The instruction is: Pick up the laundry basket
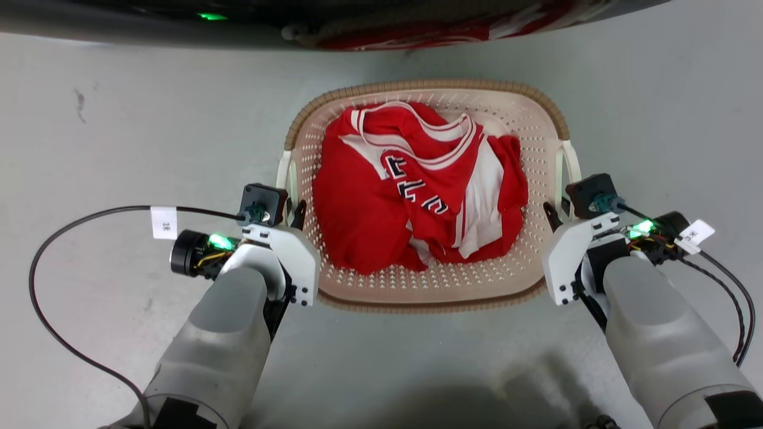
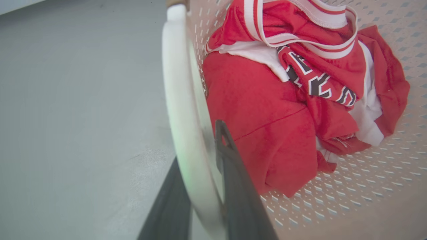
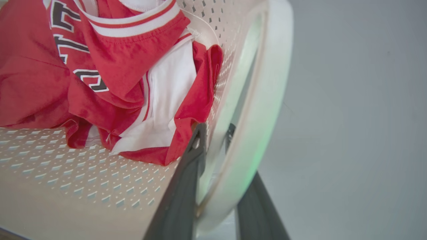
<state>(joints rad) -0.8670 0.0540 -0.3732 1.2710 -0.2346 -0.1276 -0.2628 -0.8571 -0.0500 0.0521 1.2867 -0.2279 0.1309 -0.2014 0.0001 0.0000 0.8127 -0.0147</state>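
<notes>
- On your left, a black cable (image 1: pixel 202 210) is looping through the air from the left wrist camera back to the left arm.
- Your left gripper (image 1: pixel 293 210) is pinching the left loop handle (image 1: pixel 285 173) of the laundry basket (image 1: pixel 429 89) — one dark finger is lying inside the perforated wall, the other outside, and both are pressing against the white loop.
- The laundry basket is sitting flat on the floor between your two arms, and a crumpled red-and-white jersey (image 1: pixel 417 196) is lying inside it.
- Your right gripper (image 1: pixel 555 213) is clamping the right loop handle (image 1: pixel 571 164) likewise — its fingers are hugging the loop from either side.
</notes>
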